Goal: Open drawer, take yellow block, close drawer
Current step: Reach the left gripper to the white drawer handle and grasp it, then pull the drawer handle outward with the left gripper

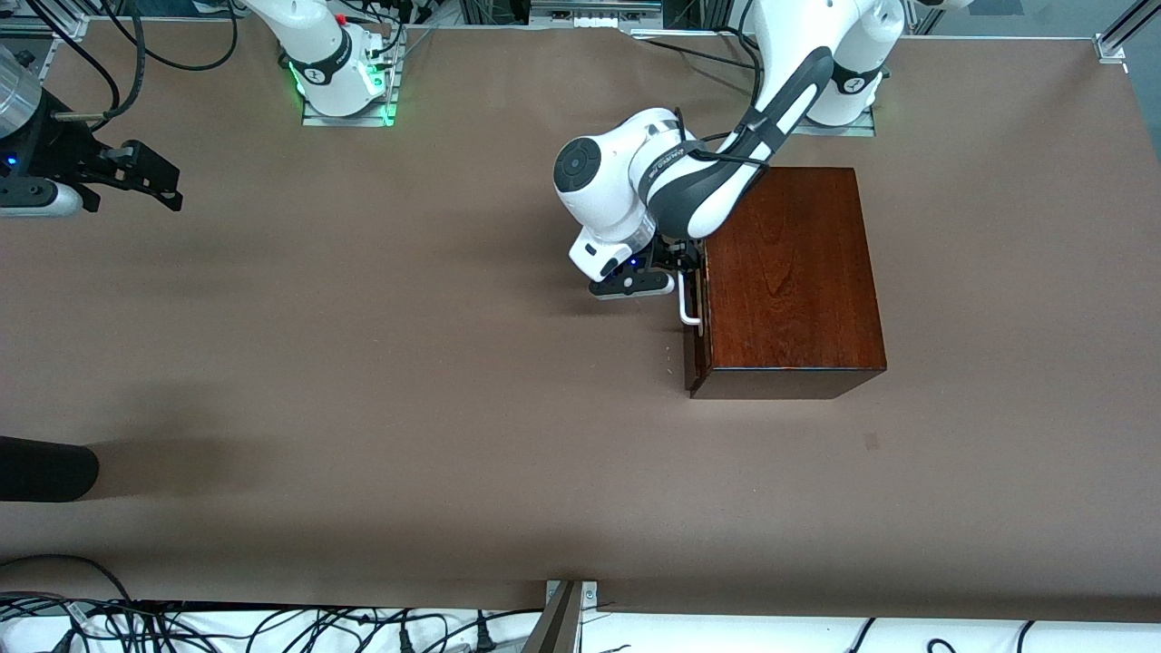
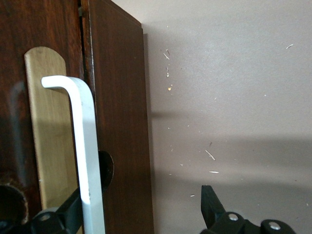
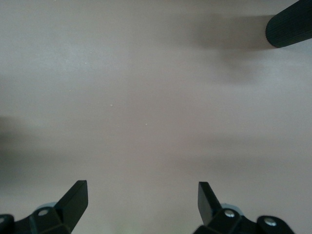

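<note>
The mahogany box [image 1: 789,272] stands toward the left arm's end of the table. Its drawer [image 1: 697,349] faces the right arm's end and looks shut or nearly so. The drawer's white bar handle [image 1: 687,304] [image 2: 85,141] sits over a pale plate [image 2: 48,146] on the dark front [image 2: 119,122]. My left gripper [image 1: 682,265] [image 2: 140,195] is open at the handle. One finger [image 2: 68,212] is tucked beside the bar and the other finger [image 2: 210,204] stands clear over the table. The yellow block is hidden. My right gripper [image 1: 154,177] [image 3: 142,187] waits open over bare table at the right arm's end.
A black cylinder [image 1: 45,467] [image 3: 290,27] pokes in over the table edge at the right arm's end, nearer the front camera than the right gripper. Brown table [image 1: 408,363] stretches between the two arms. Cables lie along the edge nearest the front camera.
</note>
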Available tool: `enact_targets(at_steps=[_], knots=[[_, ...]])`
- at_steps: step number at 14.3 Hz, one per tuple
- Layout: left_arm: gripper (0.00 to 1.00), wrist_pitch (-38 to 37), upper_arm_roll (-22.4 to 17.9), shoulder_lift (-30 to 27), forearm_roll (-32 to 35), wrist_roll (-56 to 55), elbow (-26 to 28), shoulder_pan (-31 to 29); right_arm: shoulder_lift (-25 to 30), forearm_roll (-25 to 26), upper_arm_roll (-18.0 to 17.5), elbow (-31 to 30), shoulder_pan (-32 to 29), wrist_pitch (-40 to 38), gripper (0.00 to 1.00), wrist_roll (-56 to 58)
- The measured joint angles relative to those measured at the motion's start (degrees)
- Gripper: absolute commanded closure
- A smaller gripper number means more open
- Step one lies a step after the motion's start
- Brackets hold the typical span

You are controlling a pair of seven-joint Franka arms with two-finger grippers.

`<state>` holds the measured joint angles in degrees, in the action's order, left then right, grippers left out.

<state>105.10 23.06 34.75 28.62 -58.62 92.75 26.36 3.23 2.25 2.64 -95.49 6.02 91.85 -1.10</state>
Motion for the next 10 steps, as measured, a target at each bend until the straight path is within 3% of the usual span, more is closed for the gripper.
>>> enact_targets(at_steps=[10], knots=[[0.00,3.4,0.0,-0.3,-3.0,-1.0,0.0,0.0,-3.6,0.3,-0.3,1.9,1.3,3.2,0.00,0.0]])
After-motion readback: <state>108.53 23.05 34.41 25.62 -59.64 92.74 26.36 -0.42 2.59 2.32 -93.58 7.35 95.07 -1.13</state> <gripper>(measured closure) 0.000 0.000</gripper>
